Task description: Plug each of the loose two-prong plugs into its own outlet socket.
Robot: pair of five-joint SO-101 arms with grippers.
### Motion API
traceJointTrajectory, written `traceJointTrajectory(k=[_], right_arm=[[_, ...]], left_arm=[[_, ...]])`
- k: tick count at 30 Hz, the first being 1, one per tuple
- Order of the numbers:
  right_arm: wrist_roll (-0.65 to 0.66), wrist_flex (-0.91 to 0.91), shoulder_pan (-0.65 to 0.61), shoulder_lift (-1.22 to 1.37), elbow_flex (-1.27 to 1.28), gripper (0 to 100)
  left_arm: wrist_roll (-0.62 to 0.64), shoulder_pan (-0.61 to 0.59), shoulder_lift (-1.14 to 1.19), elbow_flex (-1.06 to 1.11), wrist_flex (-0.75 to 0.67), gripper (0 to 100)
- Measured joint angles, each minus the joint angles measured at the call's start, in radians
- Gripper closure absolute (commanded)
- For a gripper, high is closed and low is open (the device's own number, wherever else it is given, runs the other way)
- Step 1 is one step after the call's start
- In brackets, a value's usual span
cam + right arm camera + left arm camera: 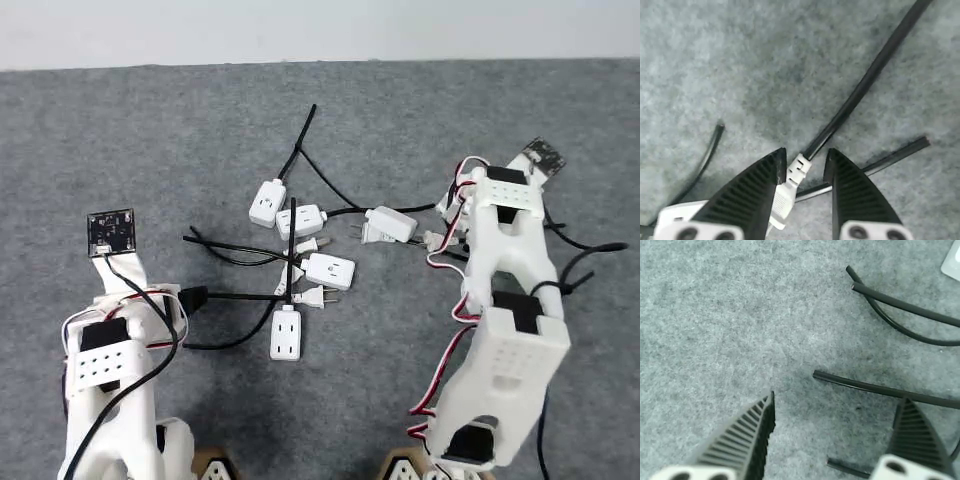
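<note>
Several white sockets and two-prong plugs on black cables lie tangled mid-table. One socket lies nearest the front, another at the back, and a small plug lies between them. A larger white plug lies to the right, prongs pointing left. My right gripper sits at the cable end of a smaller plug further right. In the right wrist view the gripper is narrowly open around the plug's white neck, with a gap on one side. My left gripper is open over bare carpet and loose cable ends.
Grey carpet covers the whole table. Black cables cross between the left arm and the pile. The left arm's camera board sits at the left. Red, white and black wires hang along the right arm.
</note>
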Motion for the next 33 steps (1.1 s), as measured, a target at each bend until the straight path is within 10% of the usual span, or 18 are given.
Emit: traceJointTrajectory(k=[19, 33], right_arm=[[0.060, 0.150, -0.002, 0.075, -0.127, 99.1], [0.361, 0.457, -0.161, -0.149, -0.164, 99.1]], left_arm=[[-0.041, 0.000, 0.000, 0.000, 0.000, 64], [-0.041, 0.000, 0.000, 0.000, 0.000, 64]])
